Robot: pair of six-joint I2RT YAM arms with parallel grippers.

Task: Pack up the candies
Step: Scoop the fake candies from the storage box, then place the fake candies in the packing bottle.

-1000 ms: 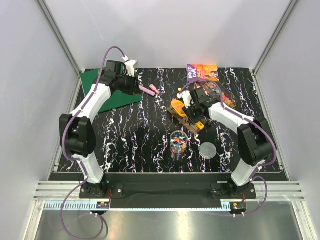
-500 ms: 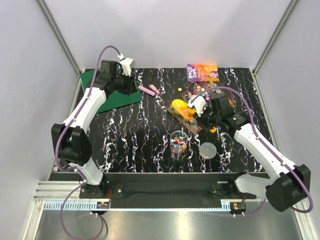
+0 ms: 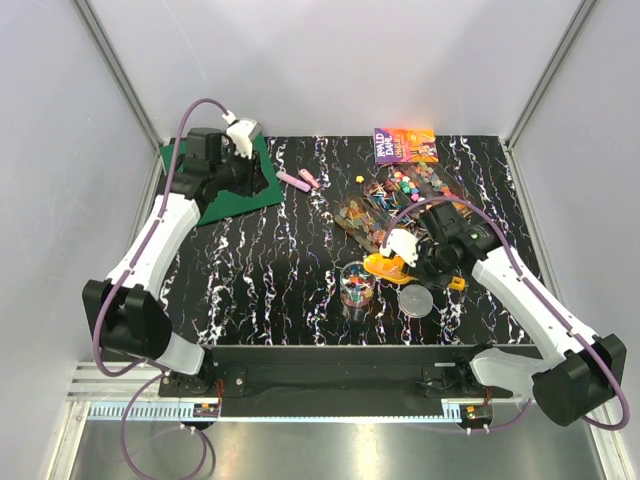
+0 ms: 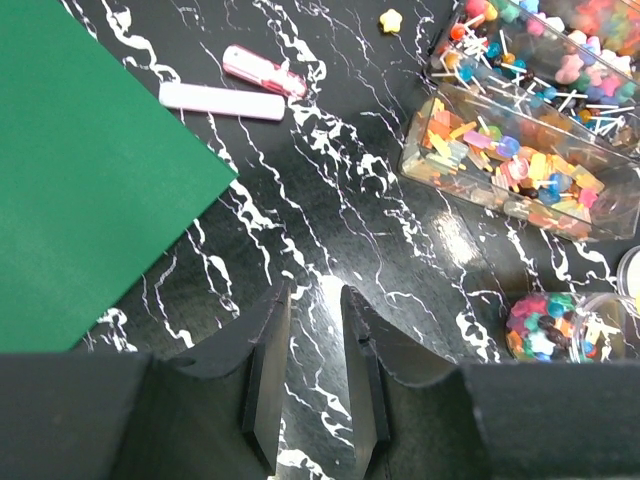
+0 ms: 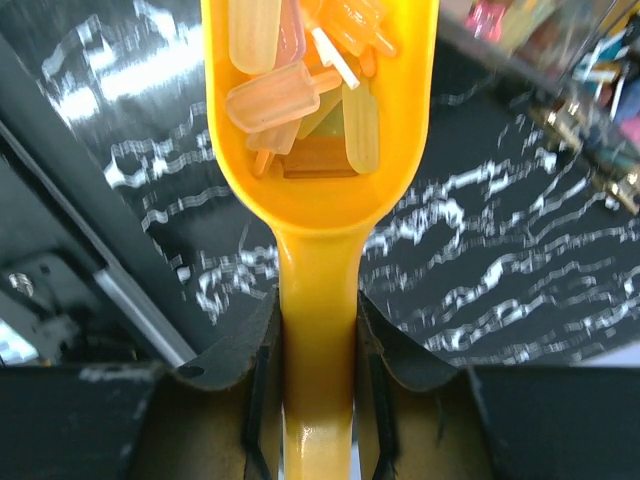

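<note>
My right gripper (image 5: 318, 310) is shut on the handle of a yellow scoop (image 5: 318, 180). Its bowl holds several pale orange and yellow candies (image 5: 290, 95). In the top view the scoop (image 3: 385, 266) hangs just right of a clear cup (image 3: 357, 285) partly filled with multicoloured candies, with the right gripper (image 3: 425, 262) to the right of its bowl. More candies fill a long clear tray (image 3: 365, 222) and a second tray (image 3: 420, 185) behind it. My left gripper (image 4: 314, 295) stands open with nothing between its fingers, over the black table at the back left (image 3: 262, 182).
A round clear lid (image 3: 416, 300) lies right of the cup. A green mat (image 3: 225, 185) covers the back left corner, with pink highlighters (image 3: 296, 181) beside it. A purple and orange book (image 3: 405, 146) lies at the back edge. One loose yellow candy (image 4: 390, 18) sits near the trays.
My right arm has carried the loaded scoop from the long tray forward to beside the cup. The left arm has drawn back toward the green mat.
</note>
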